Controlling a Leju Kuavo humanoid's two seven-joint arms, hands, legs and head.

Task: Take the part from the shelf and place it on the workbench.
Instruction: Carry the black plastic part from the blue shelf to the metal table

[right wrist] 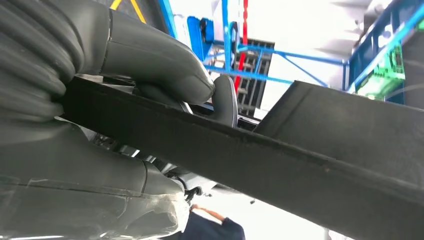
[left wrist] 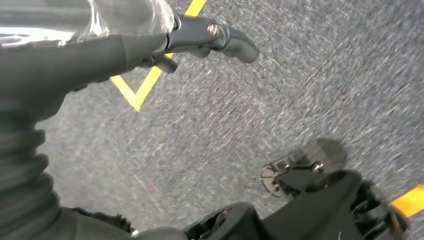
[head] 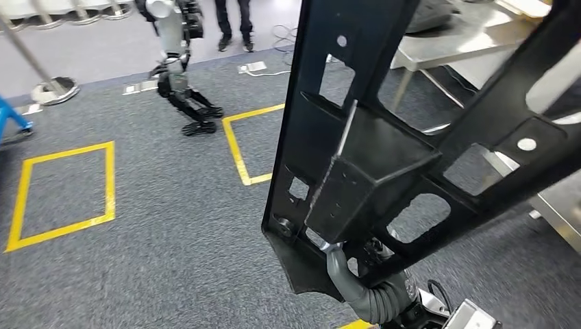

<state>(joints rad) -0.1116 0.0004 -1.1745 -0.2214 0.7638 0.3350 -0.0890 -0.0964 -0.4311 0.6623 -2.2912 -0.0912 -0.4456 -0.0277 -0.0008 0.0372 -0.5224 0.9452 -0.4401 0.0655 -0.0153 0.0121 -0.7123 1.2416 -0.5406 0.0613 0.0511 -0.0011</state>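
A large black metal part [head: 370, 157], a frame with cut-outs and a boxy block at its middle, stands tilted close in front of me. My right hand [head: 363, 288] grips it at its lower end, the grey ribbed wrist showing beneath. In the right wrist view the thick thumb [right wrist: 165, 75] presses over the part's [right wrist: 280, 160] black edge, with darker fingers behind it. My left hand [left wrist: 200, 37] hangs over the grey carpet, fingers stretched out and holding nothing.
A steel workbench [head: 558, 212] edges in at the right, and another metal table [head: 473, 34] stands further back. Yellow tape squares [head: 62, 195] mark the carpet. Another humanoid robot [head: 179, 62] and a person's legs [head: 233, 24] are at the far side.
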